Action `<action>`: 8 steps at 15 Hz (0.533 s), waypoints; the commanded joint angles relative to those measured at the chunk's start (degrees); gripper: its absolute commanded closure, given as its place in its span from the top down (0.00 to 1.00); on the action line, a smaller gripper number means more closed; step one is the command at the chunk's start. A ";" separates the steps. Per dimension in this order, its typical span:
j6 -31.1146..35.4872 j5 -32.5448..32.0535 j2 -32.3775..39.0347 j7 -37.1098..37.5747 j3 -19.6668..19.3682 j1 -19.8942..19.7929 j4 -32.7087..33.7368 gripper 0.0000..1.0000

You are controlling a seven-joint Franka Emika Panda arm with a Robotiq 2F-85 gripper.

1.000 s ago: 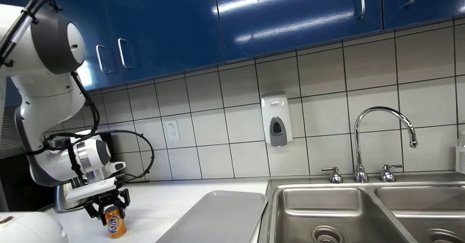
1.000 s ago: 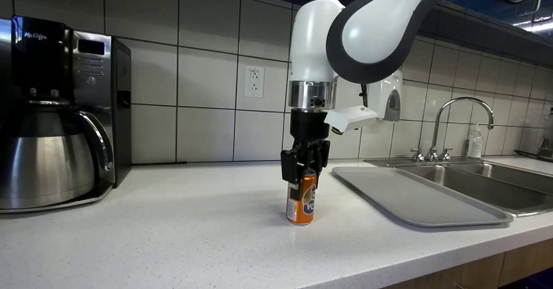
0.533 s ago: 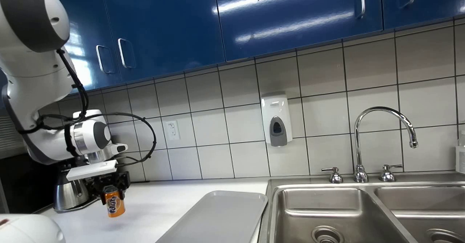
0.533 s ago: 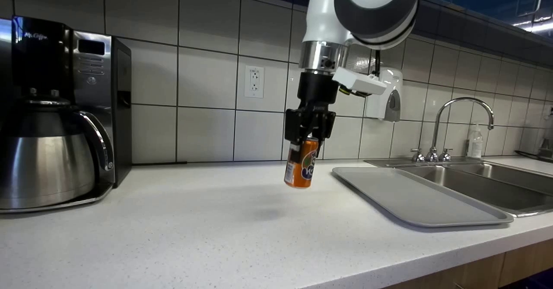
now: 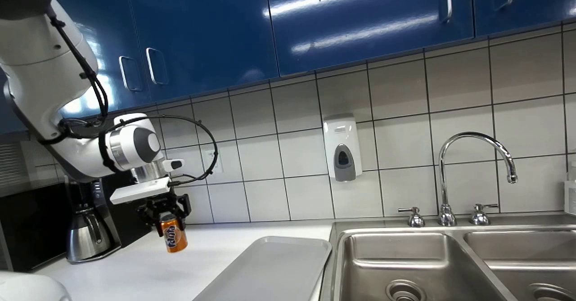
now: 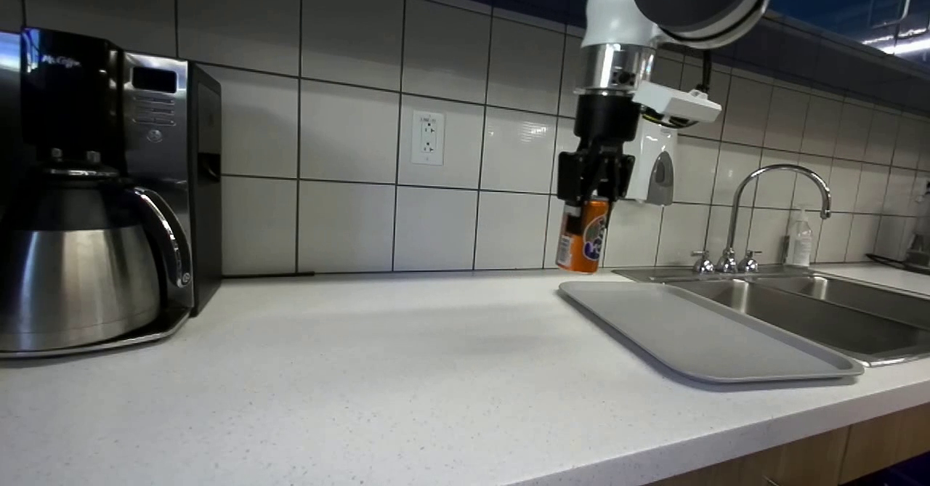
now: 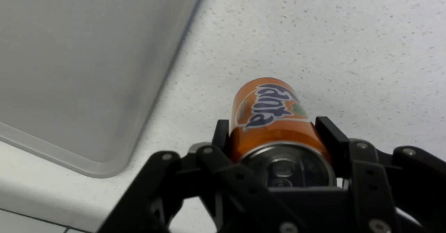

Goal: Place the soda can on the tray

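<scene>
Soda can (image 5: 174, 235) aloft in tool (image 7: 275, 132); tray (image 6: 708, 330) beside sink (image 5: 471, 252).

tray (image 6: 708, 330) ×1, landmark | soda can (image 6: 583, 239) ×1, gripper (image 7: 274, 131) ×1, off tray's side, higher | sink basins (image 5: 398, 249) ×2, just beside tray | faucet (image 5: 443, 179) ×1, tap handles (image 5: 416, 219) ×2, pump bottle (image 6: 801, 240) ×1, beyond tray | soap dispenser (image 5: 343, 148) ×1, above tray level | coffee maker (image 6: 156, 108) ×1, pot (image 6: 80, 282) ×1, well apart from tray
</scene>
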 commanded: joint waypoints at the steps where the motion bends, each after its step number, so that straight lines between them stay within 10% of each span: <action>1: -2.73 -1.48 -5.35 -2.30 -1.98 -3.91 -3.12 0.39; 8: -3.40 -3.11 -7.44 -4.23 -6.74 -9.99 -6.23 0.39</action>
